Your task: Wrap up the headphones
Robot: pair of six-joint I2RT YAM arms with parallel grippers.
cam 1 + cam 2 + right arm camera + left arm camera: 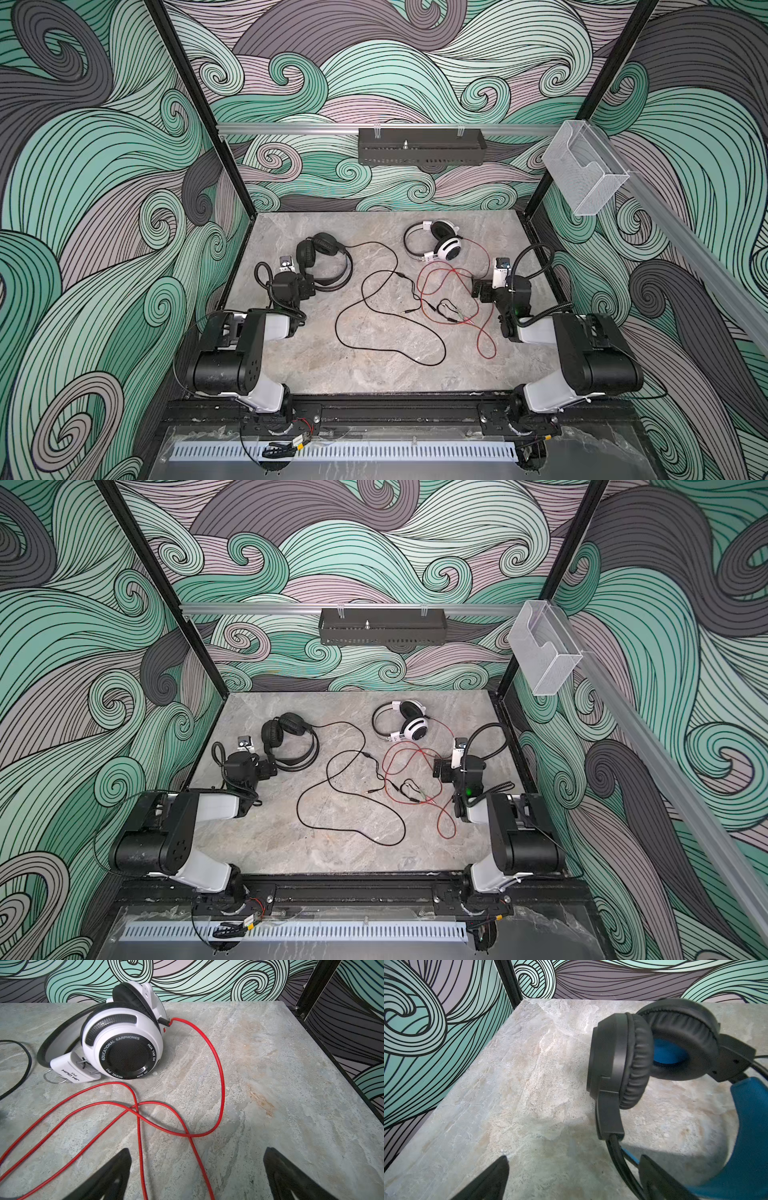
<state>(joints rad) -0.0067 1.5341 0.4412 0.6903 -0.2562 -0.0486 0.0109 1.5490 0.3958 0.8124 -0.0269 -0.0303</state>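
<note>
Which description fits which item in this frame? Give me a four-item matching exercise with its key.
Items:
1. black headset
2. white-and-black headset
3. red cable
4. right gripper

Descriptions:
a. open, holding nothing
b. blue lining inside the ear cushion
c. lying in loose loops, not wrapped
d. "EDUCATIONAL EARPHONES" printed on a cup

Pairs: 1-b, 2-d, 3-c, 4-a

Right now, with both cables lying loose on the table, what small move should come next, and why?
Probably lower the right gripper and close on the red cable: its jaws stand open and empty, with strands running between them, and the cable sprawls unwound beside the white headset.
</note>
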